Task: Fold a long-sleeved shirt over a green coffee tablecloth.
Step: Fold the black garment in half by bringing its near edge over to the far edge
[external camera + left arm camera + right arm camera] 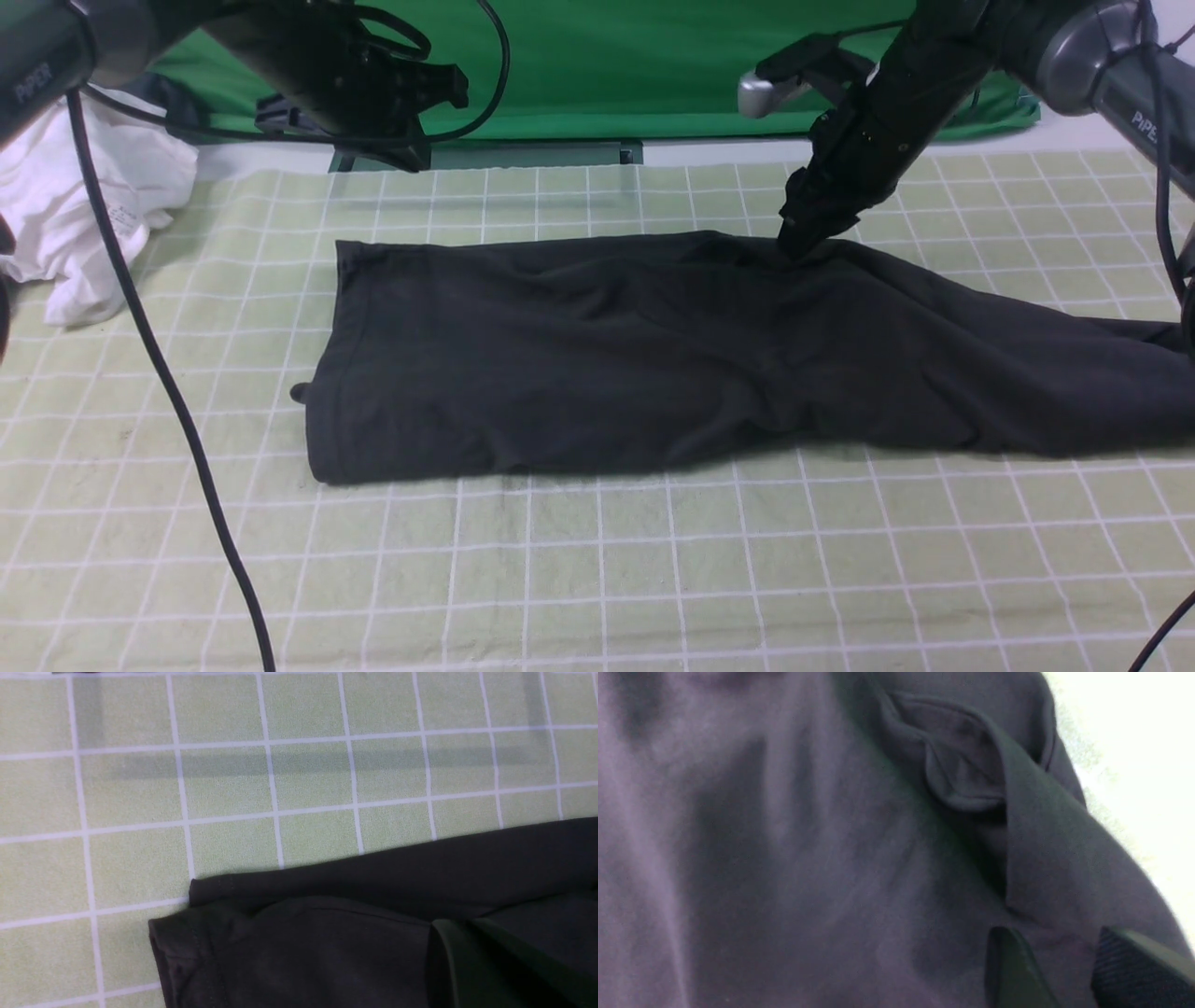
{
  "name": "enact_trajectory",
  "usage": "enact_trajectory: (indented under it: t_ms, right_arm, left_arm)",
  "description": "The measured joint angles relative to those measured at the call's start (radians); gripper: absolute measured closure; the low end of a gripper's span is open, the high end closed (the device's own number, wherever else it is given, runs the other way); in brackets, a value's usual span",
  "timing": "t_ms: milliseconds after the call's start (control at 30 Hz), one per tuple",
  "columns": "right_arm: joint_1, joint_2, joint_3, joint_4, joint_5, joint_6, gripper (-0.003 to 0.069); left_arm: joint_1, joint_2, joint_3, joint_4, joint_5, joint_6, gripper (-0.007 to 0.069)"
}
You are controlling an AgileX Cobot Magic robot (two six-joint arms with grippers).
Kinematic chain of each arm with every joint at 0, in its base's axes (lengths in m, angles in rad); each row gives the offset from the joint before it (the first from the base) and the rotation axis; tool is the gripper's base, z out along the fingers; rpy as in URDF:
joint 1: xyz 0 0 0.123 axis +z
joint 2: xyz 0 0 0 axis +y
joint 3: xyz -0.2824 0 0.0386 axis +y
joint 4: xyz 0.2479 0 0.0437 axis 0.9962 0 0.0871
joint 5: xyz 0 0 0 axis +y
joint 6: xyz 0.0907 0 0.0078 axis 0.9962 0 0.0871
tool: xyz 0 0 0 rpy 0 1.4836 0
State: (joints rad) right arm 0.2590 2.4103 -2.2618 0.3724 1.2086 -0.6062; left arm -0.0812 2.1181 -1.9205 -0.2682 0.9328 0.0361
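long-sleeved shirt (653,355), right pincer (799,246) parted at its far edge

front: bright, even, sharp; long-sleeved shirt (653,355) throws a thin soft shadow toward 6 o'clock on green coffee tablecloth (597,560) | left wrist: sharp, grey bar shadows across the grid | right wrist: dim, purple cast, blurred; tablecloth beyond shirt blown white; right tool (1057,952) out of focus
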Motion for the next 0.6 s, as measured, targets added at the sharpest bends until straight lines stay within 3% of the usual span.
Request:
enact_trajectory:
  t_ms: [267, 600]
  right_arm:
    - [0.001, 0.052, 0.0, 0.0, -0.085, 0.054, 0.0344]
    - [0.009, 0.064, 0.0, -0.014, -0.135, 0.078, 0.0375]
  left_arm:
    - [0.0, 0.0, 0.0, -0.001, 0.007, 0.0, 0.0612]
    - [0.0, 0.0, 0.0, -0.006, 0.019, 0.0, 0.0611]
